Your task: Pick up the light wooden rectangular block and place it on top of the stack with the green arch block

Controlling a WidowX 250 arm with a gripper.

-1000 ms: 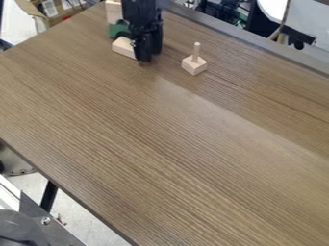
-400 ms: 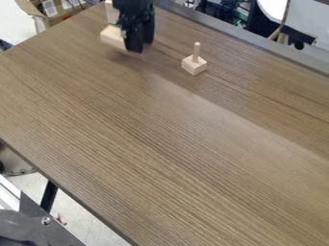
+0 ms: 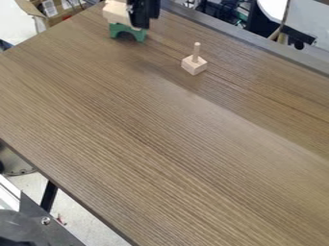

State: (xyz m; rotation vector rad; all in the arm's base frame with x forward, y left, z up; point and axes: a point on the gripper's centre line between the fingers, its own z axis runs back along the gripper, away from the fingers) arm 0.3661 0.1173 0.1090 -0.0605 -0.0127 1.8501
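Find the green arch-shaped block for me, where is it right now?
The green arch-shaped block is at the camera view's upper left, directly below the pale wooden block and down-left of the black two-finger gripper.

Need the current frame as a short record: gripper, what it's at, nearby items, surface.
gripper: black gripper, top edge of view, left of centre
at_gripper: pale wooden block, appears held
below_block: green arch, opening down; contact unclear
separate: wooden base with upright peg, right of the arch, standing
surface: brown wood-grain table
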